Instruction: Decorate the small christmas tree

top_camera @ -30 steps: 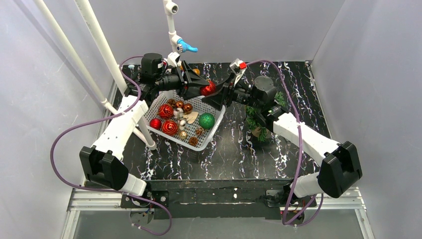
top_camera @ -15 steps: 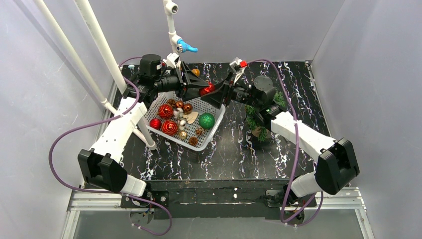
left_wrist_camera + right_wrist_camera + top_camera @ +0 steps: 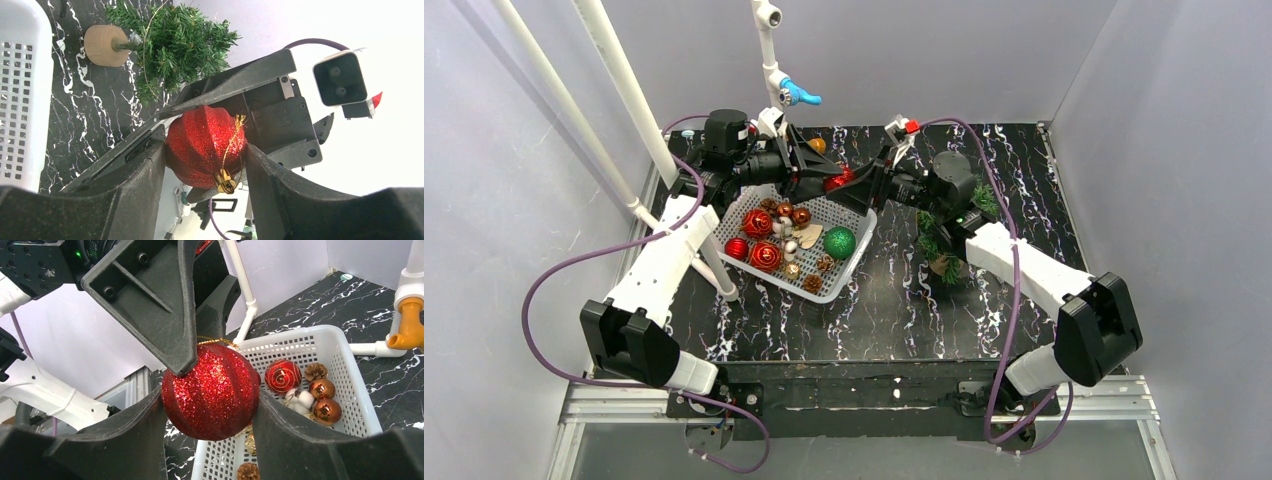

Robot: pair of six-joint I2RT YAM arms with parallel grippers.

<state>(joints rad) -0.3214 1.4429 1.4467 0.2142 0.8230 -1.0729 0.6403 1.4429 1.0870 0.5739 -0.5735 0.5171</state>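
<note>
Red glitter ribbed ball ornament (image 3: 836,181) pinched by left gripper (image 3: 205,165) and right gripper (image 3: 210,407) together. Small christmas tree (image 3: 928,240), dark green bristles, sits at 4 o'clock from the ball. Right arm is nearer.

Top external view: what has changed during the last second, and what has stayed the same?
The right gripper moved slightly left onto the red glitter ball and closed its jaws around it, seemingly touching both sides. The left gripper kept holding the ball. The white basket and small christmas tree stayed put.
</note>
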